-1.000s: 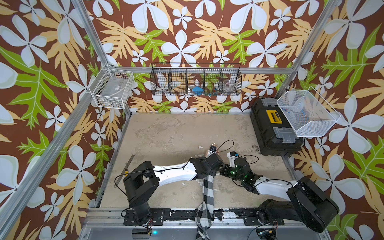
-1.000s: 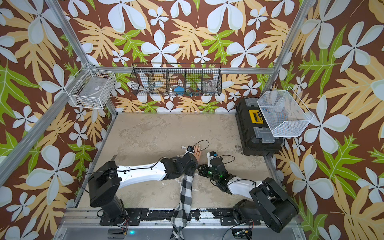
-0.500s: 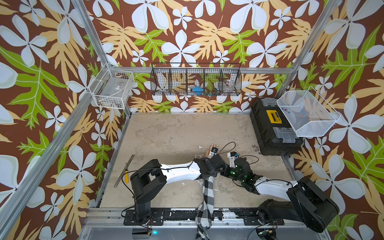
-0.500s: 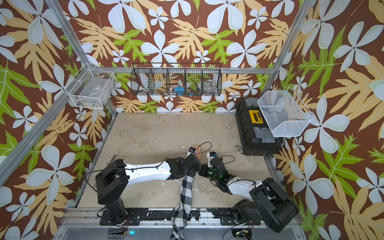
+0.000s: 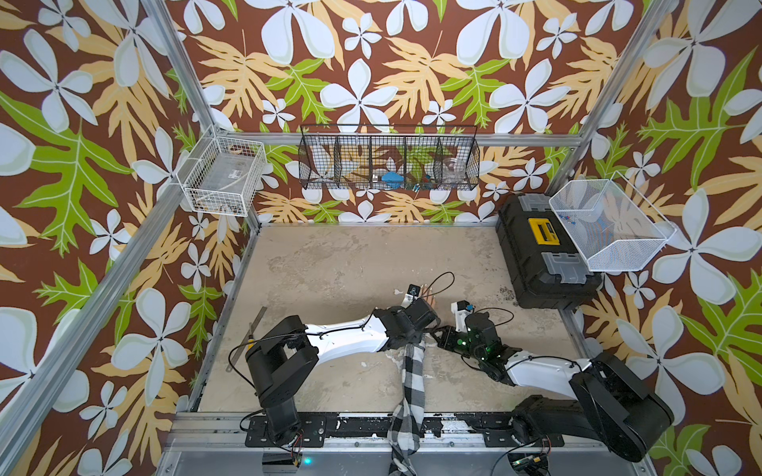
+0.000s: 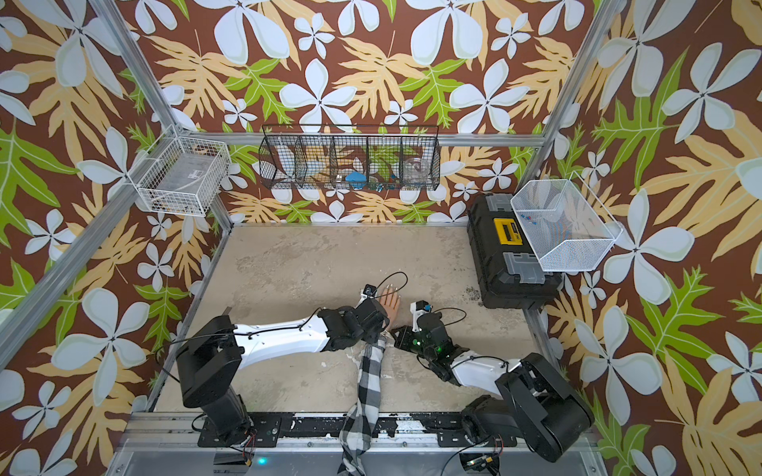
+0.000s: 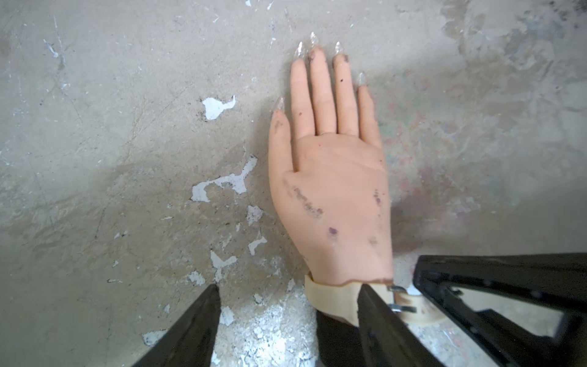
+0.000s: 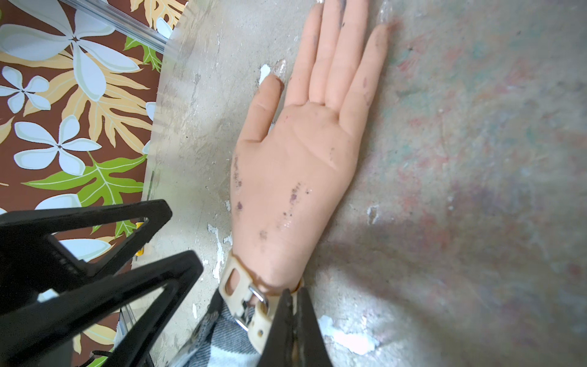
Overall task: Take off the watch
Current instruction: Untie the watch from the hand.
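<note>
The watch (image 8: 251, 305) is on the wrist of the mannequin hand (image 8: 292, 178), right where the hand meets the checked sleeve (image 8: 222, 343). Only the pale tan strap and its metal buckle show; the face is hidden. The hand itself lies flat on the scuffed table (image 7: 127, 127), palm up.

The left gripper (image 7: 289, 289) sits over the wrist with its fingers (image 7: 197, 327) spread. One is down on the thumb side of the hand and clear of it, the other lies across the strap, so nothing is being squeezed. The right gripper (image 8: 290, 298) comes in from the little-finger side of the hand. Its fingers are pressed tight together, tips right against the strap by the buckle. Can't tell whether any strap is actually caught between them.

In both top views the grippers crowd the hand's wrist end and cover the watch. A metal ruler (image 5: 255, 323) lies well apart from the hand on its thumb side, and a black toolbox (image 5: 540, 255) sits well apart on its little-finger side
</note>
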### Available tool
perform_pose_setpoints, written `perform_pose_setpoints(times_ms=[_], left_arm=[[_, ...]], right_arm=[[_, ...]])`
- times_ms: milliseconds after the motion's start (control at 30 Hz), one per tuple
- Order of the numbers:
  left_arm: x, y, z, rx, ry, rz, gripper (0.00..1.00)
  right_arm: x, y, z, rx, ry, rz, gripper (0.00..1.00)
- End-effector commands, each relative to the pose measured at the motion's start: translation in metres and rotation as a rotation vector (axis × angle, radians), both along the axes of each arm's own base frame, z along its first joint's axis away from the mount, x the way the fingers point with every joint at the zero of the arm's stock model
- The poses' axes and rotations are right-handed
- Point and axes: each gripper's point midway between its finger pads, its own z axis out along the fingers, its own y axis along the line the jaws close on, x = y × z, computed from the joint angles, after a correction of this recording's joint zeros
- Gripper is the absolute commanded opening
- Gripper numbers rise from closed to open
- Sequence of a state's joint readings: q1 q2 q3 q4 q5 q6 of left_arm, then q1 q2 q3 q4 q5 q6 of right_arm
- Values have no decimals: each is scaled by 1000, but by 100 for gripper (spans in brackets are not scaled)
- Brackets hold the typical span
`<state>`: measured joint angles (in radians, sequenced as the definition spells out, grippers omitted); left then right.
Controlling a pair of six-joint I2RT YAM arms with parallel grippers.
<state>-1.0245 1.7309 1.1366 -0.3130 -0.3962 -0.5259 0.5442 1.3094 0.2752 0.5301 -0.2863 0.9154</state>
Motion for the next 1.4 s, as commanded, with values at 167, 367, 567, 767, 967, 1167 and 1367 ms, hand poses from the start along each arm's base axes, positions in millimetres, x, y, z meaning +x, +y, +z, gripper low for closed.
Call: perform_pose_setpoints(times_ms=[167, 367, 567, 767, 967, 1167, 1367], left_arm=[[-10, -21, 9, -76, 38, -78, 70], [-7, -20, 8, -50, 23, -77, 70], [-6, -21, 0, -21, 26, -85, 71], [-13, -25, -6, -1, 28, -104, 71], [-15, -25, -9, 21, 24, -104, 71], [-13, -23, -13, 51, 14, -100, 71], [-14, -26, -15, 67, 5, -111, 72]], right_arm=[[-1, 10, 7, 48, -18, 45, 0], [-3, 15, 4, 70, -16, 70, 0], [-4, 17, 2, 71, -11, 78, 0], [-3, 17, 1, 68, -7, 80, 0], [-4, 16, -4, 60, 4, 77, 0], [-4, 15, -5, 56, 6, 73, 0], [-3, 16, -4, 55, 6, 73, 0]])
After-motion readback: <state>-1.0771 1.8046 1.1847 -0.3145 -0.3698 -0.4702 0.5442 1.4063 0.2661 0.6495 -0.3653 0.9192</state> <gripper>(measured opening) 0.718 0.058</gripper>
